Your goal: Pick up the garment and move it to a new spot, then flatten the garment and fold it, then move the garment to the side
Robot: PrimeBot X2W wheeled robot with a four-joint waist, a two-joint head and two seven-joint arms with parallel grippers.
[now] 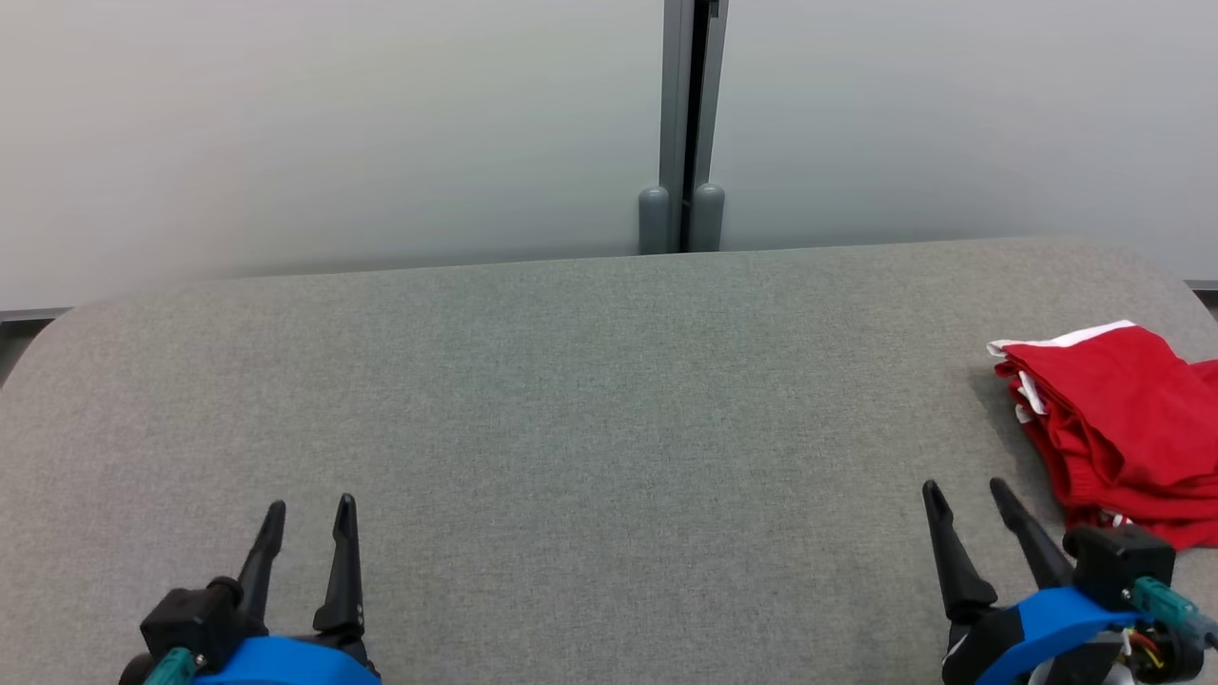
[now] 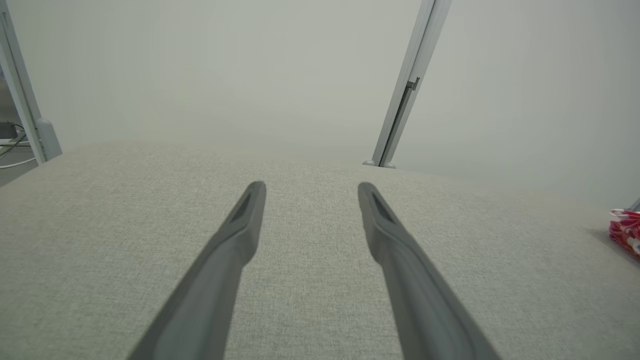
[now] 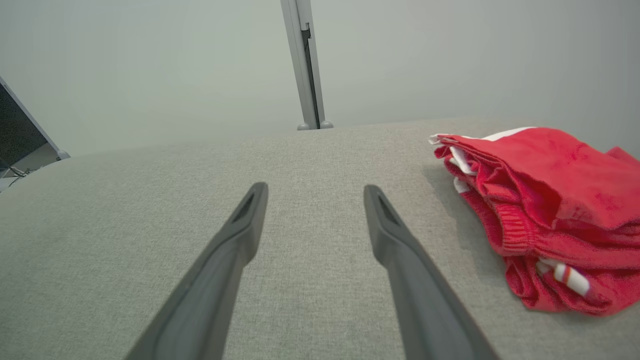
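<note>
Both of your pincers are empty. The left pincer (image 1: 310,502) and the right pincer (image 1: 965,485) each point about level with the two dark fingers spread wide, well above the grey fabric-covered table (image 1: 571,381). The red garment with white trim (image 1: 1113,419) lies in loose stacked layers, well to the right of the upright grey metal post (image 1: 692,124) and nearer to you than it. It sits just beside the right pincer and far from the left one.

Watch these risks:
- The garment runs out of the head view to the right of the post, so its far side may overhang the table. A sideways tug could slide it off.
- The layers are slack. If you close on the top fold alone, the rest will likely trail and bunch when you lift.
- If you go in too low, the fingertips may catch the table's cloth with the garment.

The right wrist view shows you the ribbed band, the white edging and a small striped tag on the garment's near side (image 3: 550,200); the head view blurs these. The left wrist view gives only a red sliver of it (image 2: 625,230), far right of the post. Only the head view shows both pincers together.
</note>
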